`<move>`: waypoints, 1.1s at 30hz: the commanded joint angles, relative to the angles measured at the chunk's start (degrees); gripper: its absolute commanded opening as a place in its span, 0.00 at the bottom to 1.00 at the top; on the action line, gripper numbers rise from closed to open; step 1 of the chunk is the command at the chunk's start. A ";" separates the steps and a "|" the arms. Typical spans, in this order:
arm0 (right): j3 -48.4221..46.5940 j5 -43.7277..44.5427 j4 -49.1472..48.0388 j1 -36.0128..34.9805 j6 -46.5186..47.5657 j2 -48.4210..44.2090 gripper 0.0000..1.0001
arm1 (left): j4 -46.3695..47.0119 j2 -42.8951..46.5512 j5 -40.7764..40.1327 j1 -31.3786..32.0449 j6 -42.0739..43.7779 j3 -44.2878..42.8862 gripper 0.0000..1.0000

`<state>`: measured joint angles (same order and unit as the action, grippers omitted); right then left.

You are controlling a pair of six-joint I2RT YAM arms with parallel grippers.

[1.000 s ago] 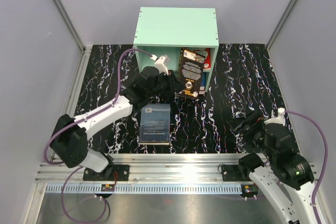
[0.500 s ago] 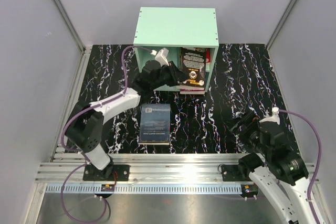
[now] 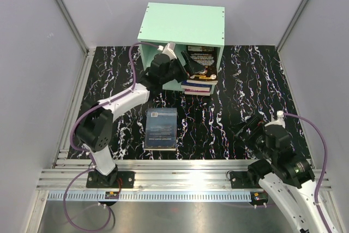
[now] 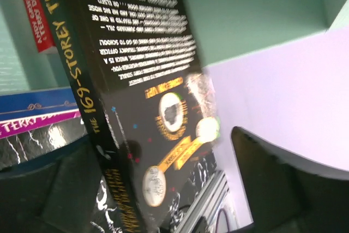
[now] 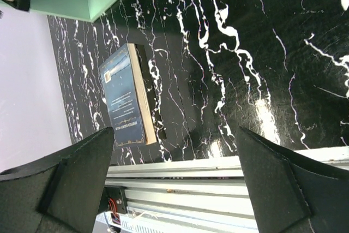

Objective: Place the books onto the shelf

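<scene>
My left claw (image 3: 182,66) stands wide at the mouth of the mint-green wooden box shelf (image 3: 182,23), fingers either side of the black "169-Storey" paperback (image 4: 147,80), not pinching it. It leans tilted inside the shelf, by flat-lying books w/ blue and purple spines (image 4: 32,114). Best bet: back straight out w/o clipping its spine, else it tips. Dark blue paperback (image 3: 161,128) lies on the black marbled counter (image 3: 245,91) in front of the shelf. Right claw (image 5: 175,130) wide, empty. Can't tell what props the black book; shelf's divider hidden.

black book (image 3: 199,61) apparently leaning in mint shelf (image 3: 182,23); blue book (image 3: 161,128) flat outside
</scene>
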<state>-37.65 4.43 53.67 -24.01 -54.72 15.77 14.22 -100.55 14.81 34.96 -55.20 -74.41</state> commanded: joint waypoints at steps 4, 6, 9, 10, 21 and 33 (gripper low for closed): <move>1.70 -1.88 -4.19 -0.42 -0.83 -0.04 1.00 | 5.12 0.45 -4.70 -2.00 -2.81 -5.48 0.99; 2.31 -2.31 -5.23 -0.42 -0.83 0.14 1.00 | 1.27 0.45 -6.10 -2.18 -2.11 -7.58 0.99; 3.45 -3.98 -10.30 -0.42 -0.74 1.01 0.97 | -0.86 -0.26 -6.11 -2.88 -2.02 -8.64 0.99; 3.89 -4.25 -12.69 -0.42 -0.65 1.80 0.94 | -0.86 -0.43 -5.93 -2.97 -2.10 -8.73 0.99; -3.82 -11.10 -51.79 -0.42 3.38 40.53 0.00 | -7.53 -5.97 -1.28 -3.85 -0.88 -15.14 0.99; -20.00 -14.09 -65.61 -0.42 0.50 64.36 0.00 | -11.85 -10.37 5.14 -4.90 1.94 -19.54 0.99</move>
<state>-53.54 -8.54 -4.67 -24.03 -53.39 75.50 2.11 -109.01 13.78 30.02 -54.57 -90.67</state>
